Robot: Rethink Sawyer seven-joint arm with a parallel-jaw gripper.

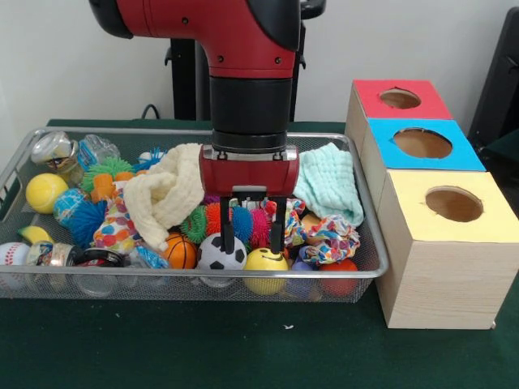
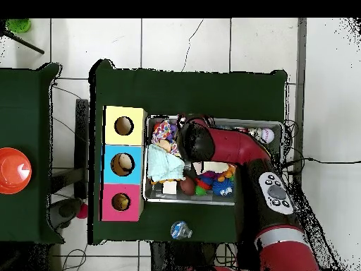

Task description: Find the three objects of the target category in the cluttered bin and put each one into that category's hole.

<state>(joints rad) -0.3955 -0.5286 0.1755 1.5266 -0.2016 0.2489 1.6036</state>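
Hovering fingers [image 1: 252, 236] spread over bin [image 1: 369, 274]

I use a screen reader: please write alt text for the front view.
A red robot gripper with open black fingers hangs over balls, toys and cloths in a silver wire mesh bin; red, blue and yellow-topped wooden boxes stand beside it.

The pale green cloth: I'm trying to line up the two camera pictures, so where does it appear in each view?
Front view: the pale green cloth lies at the right end of the bin, next to the blue-topped box.
Overhead view: the pale green cloth lies at the bin's left end, beside the blue-topped box.
Shared landmark: the blue-topped box, the middle one of three.
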